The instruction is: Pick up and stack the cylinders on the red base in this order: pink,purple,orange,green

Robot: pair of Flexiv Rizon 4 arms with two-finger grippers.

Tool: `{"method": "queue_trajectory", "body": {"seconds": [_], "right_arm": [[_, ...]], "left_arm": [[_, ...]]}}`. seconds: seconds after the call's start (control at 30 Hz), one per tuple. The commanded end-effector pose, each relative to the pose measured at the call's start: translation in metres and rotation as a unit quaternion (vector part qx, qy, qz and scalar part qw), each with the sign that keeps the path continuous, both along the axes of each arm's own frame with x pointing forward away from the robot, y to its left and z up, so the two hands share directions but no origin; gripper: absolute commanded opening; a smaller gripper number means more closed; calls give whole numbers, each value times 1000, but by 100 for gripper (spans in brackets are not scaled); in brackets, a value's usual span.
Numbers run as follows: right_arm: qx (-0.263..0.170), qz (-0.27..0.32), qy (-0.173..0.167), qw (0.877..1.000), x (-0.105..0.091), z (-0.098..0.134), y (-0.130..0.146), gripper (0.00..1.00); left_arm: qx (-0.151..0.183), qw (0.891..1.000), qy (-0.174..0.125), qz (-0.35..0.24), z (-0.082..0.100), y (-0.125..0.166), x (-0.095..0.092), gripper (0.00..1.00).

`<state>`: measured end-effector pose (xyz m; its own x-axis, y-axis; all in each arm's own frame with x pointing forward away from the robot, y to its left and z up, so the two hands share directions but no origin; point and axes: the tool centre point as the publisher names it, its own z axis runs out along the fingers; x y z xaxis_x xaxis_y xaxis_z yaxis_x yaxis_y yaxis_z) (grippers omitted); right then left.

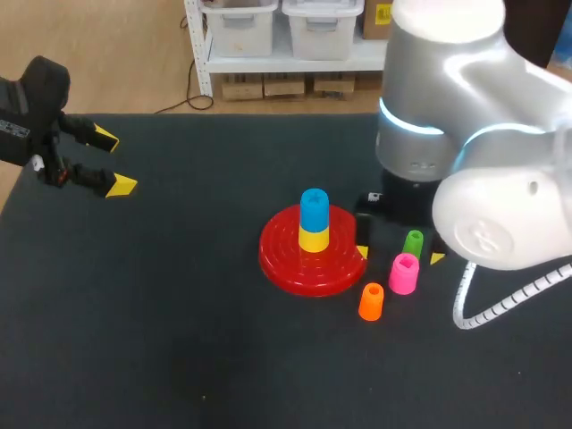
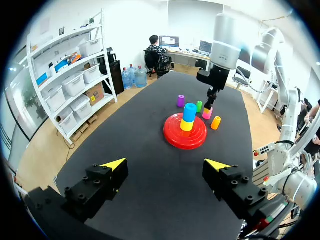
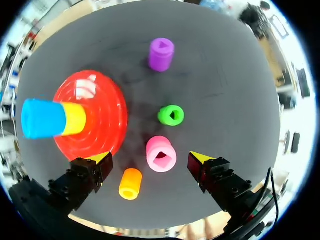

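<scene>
Red ridged plastic base (image 1: 311, 259) sits mid-frame on the black table (image 1: 179, 340), carrying a yellow cylinder (image 1: 313, 239) topped by a blue cylinder (image 1: 314, 210). Pink cylinder (image 1: 403, 273), orange cylinder (image 1: 371, 301) and green cylinder (image 1: 413, 242) stand just right of it. Purple cylinder (image 3: 161, 54) stands beyond the green. Right gripper (image 3: 150, 159) hangs over the pink cylinder, fingers open either side, holding nothing. Left gripper (image 1: 114, 162), upper left: fingers open, empty.

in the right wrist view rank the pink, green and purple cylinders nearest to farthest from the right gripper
1. pink cylinder, between the open fingers of the right gripper, not clamped
2. green cylinder, just ahead of the pink one
3. purple cylinder, farthest ahead, beyond the green one
</scene>
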<state>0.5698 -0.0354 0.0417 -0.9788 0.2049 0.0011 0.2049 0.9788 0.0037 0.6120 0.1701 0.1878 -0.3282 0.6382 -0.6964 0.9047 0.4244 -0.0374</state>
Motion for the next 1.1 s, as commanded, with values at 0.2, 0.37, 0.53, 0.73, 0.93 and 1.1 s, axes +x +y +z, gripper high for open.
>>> {"method": "queue_trajectory", "body": {"seconds": [0.2, 0.37, 0.53, 0.73, 0.93, 1.1], "right_arm": [[19, -94, -10, 995, -10, -7, -16, 100], [6, -109, -13, 994, -11, -2, -13, 100], [0, -113, -4, 994, -7, -1, -9, 100], [13, -135, 18, 991, -2, -4, -14, 100], [8, -139, 26, 990, -2, -9, -16, 100], [8, -137, 27, 990, -2, -9, -13, 100]], "left_arm": [[-1, 1000, 0, -1, -1, 0, 1, 100], [-1, 1000, 0, -1, -1, 0, 1, 100], [-1, 1000, 0, -1, -1, 0, 1, 100], [-1, 1000, 0, -1, -1, 0, 1, 100], [-1, 1000, 0, -1, -1, 0, 1, 100], [-1, 1000, 0, -1, -1, 0, 1, 100]]}}
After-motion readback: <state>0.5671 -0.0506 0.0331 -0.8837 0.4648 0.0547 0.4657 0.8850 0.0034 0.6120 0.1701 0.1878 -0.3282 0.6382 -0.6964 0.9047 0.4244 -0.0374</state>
